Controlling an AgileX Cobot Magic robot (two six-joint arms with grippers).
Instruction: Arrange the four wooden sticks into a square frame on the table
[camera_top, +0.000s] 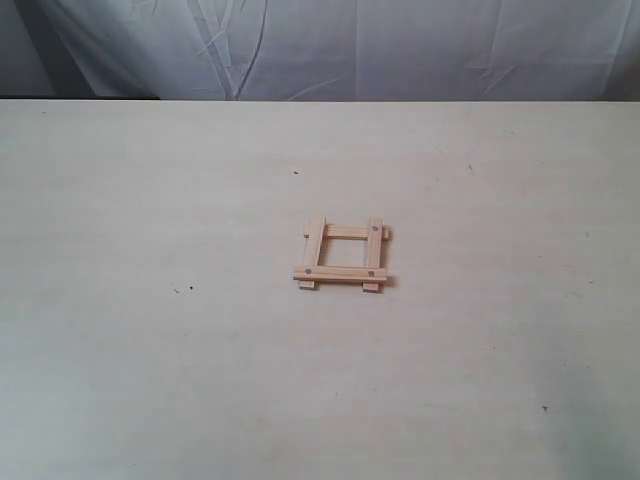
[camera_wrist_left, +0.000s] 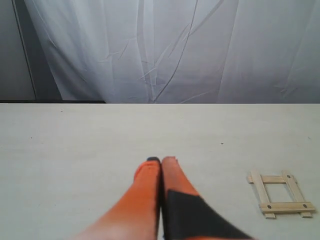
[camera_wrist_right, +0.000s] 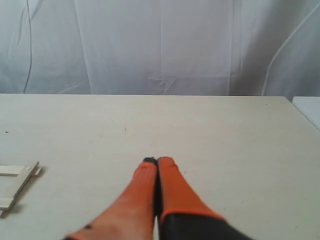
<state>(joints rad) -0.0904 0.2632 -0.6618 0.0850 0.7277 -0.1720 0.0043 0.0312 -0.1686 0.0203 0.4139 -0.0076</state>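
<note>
Frame (camera_wrist_left: 286, 206) apart from left tool (camera_wrist_left: 161, 161)

Both robot hands closed, holding nothing

The left hand (camera_wrist_left: 161, 161) has its two orange fingers pressed flat together, tips touching, with nothing between them. The right hand (camera_wrist_right: 157, 161) matches it: orange fingers closed against each other, empty.

Bench (camera_top: 120, 350): no legible text, number or sign.
Square frame (camera_top: 340, 272): no brand, label or numeral readable on the wood.
Backdrop curtain (camera_top: 400, 50): no print readable.
</note>
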